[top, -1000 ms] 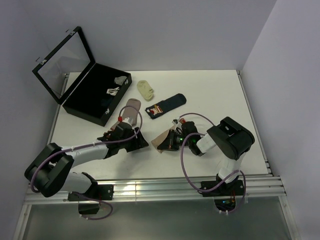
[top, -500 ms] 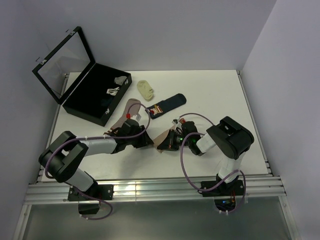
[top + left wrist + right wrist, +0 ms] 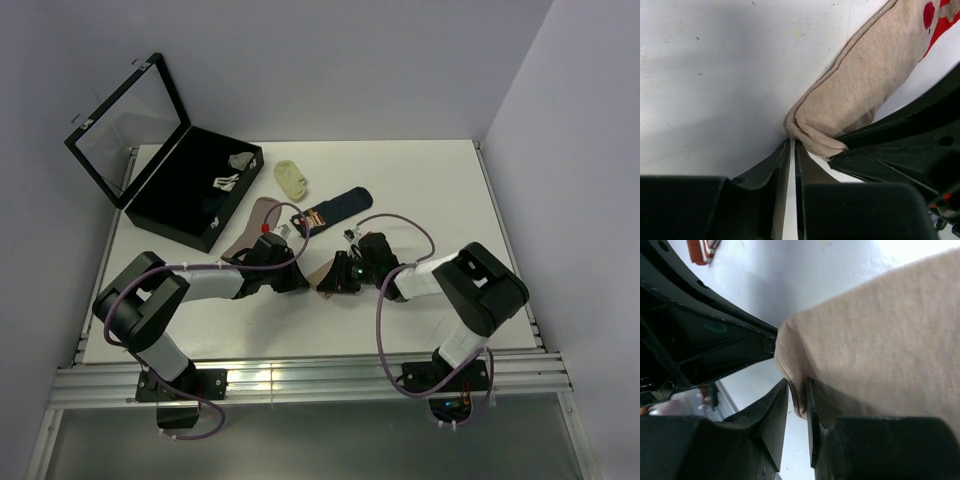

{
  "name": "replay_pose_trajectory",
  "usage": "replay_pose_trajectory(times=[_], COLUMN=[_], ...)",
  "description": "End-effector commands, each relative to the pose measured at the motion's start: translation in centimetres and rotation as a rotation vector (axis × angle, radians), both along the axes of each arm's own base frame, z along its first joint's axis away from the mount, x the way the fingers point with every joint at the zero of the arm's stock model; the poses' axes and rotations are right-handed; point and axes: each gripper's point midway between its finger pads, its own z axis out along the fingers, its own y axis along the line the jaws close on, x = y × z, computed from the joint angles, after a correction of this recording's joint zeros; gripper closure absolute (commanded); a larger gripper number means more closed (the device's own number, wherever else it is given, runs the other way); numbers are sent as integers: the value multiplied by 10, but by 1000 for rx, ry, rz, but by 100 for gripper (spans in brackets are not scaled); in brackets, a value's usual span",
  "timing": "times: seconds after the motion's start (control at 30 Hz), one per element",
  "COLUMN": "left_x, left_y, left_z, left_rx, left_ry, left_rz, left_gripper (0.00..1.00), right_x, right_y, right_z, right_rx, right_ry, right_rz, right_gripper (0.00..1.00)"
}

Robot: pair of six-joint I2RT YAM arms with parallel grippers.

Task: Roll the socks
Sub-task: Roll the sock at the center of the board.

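Socks of the task number four, all on the white worktop [image 3: 430, 190]. The beige sock [image 3: 324, 270] lies near the middle front, between the two hands, and a red patch shows at its far end in the left wrist view. The left hand [image 3: 298, 280] has its fingers almost together, with only a thin slit between them. Their tips rest at the sock's folded edge, but I cannot tell whether they nip any fabric. The right hand [image 3: 334, 282] meets the sock from the other side. Its fingers stand slightly apart with the sock's edge in the gap, and a strip of worktop shows beside the cloth. The two hands crowd each other closely, so each black body fills part of the other's wrist view.

The dusty-pink sock [image 3: 262, 212] lies just behind the left arm, partly covered by it. The navy sock [image 3: 340, 207] lies slantwise behind the hands, and its red-and-white pattern is too small to read. One pale-yellow sock [image 3: 292, 177] sits further back. One black box [image 3: 170, 225] stands at the back left with its clear lid [image 3: 125, 125] raised, holding a few small white-grey items [image 3: 238, 160]. One purple cable loops over each of the two arms.
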Motion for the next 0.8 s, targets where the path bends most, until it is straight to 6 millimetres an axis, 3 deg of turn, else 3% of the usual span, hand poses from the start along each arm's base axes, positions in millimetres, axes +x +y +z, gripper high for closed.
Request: replay_pose_trajectory(times=[0.0, 0.1, 0.33, 0.53, 0.77], left_x=[-18, -17, -13, -14, -13], left_y=[21, 19, 15, 16, 14], left_z=[-31, -29, -21, -15, -6], left_rx=[144, 141, 112, 95, 39], left_ry=[75, 71, 45, 30, 8], left_rz=[-24, -29, -26, -14, 12], left_gripper=[84, 83, 80, 75, 40], right_x=[6, 8, 16, 15, 8], right_y=[-3, -1, -3, -4, -10], right_z=[10, 19, 15, 6, -4], right_rx=[-138, -175, -194, -179, -101], right_ry=[-113, -164, -175, -148, -39], right_rz=[32, 23, -12, -38, -98], right_gripper=[70, 68, 72, 95, 100])
